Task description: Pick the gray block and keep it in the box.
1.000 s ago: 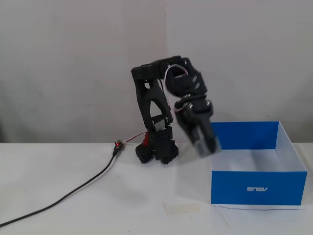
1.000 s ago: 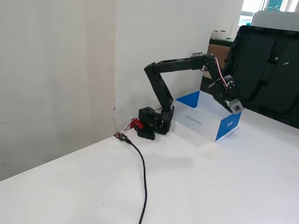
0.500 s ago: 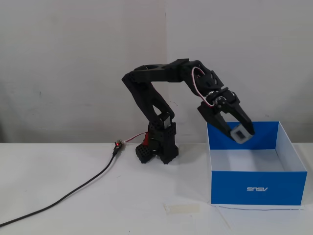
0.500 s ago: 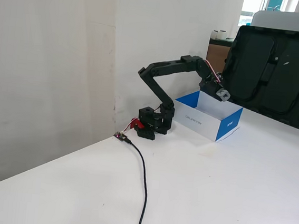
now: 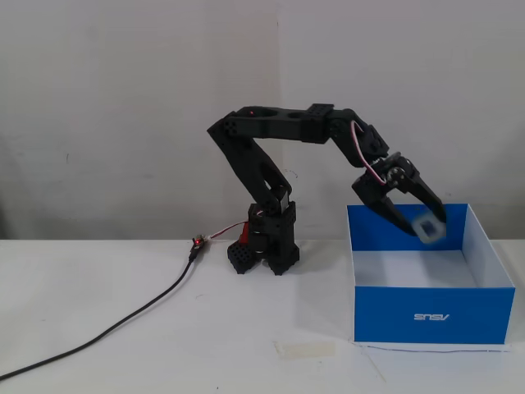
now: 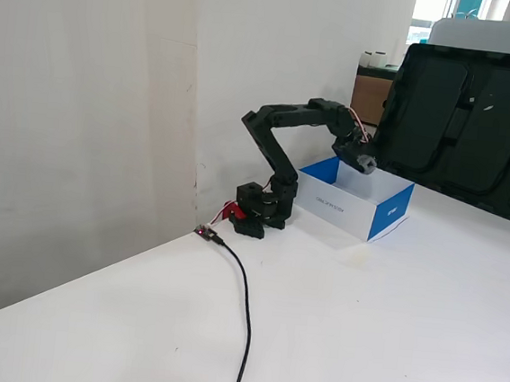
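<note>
The box [image 5: 435,316] is blue-walled and white inside, and stands on the white table to the right of the arm's base. It also shows in the other fixed view [image 6: 388,213]. My gripper [image 5: 425,226] hangs over the box's back part with its jaws partly open. The gray block [image 5: 429,228] sits at the level of the fingertips, in front of the box's back wall. It is blurred while the fingers are sharp, so it looks loose from them. In the other fixed view the gripper [image 6: 363,163] is over the box and the block [image 6: 367,164] is a pale spot at its tip.
The arm's black base [image 5: 269,242] stands left of the box against the wall. A black cable [image 5: 123,320] runs from a small red connector [image 5: 197,242] to the table's front left. A strip of tape [image 5: 303,349] lies near the box. Large black panels [image 6: 478,122] stand behind the box.
</note>
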{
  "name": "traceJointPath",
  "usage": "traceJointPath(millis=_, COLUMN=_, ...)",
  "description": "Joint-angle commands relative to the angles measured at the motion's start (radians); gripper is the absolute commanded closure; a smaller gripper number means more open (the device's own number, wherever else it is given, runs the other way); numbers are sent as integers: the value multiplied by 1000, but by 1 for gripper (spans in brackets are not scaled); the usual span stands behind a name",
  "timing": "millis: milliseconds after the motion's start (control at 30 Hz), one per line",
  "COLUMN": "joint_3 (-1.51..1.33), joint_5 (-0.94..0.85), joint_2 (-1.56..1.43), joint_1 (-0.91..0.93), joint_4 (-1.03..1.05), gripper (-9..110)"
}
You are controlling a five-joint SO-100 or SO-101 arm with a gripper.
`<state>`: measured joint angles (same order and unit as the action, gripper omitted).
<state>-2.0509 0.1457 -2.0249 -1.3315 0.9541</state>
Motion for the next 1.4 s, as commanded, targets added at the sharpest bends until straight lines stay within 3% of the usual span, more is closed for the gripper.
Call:
traceJointPath(millis=0, joint_3=92, joint_5=-3, joint_2=6, joint_1=-15, joint_4=3, gripper=81)
traceJointPath(millis=167, joint_3=100, joint_5=-18, joint_2=-2, joint_1=-15, joint_4=25, gripper=82)
traceJointPath(millis=400, joint_3=112, joint_5=-29, joint_2=-61, joint_1=64, joint_4=92, gripper=99)
traceJointPath(millis=533, joint_3=118, joint_5=-77, joint_2=-112, joint_1=156, joint_4=140, gripper=101)
traceJointPath(millis=800, joint_3=138, joint_5=-199, joint_2=-172, joint_1=462, joint_4=215, gripper=101)
traceJointPath(millis=1133, joint_3=115, joint_5=-222, joint_2=-244, joint_1=925, joint_4=255, gripper=101)
traceJointPath(millis=1367, joint_3=-110, joint_5=-222, joint_2=-408, joint_1=1150, joint_4=124, gripper=101)
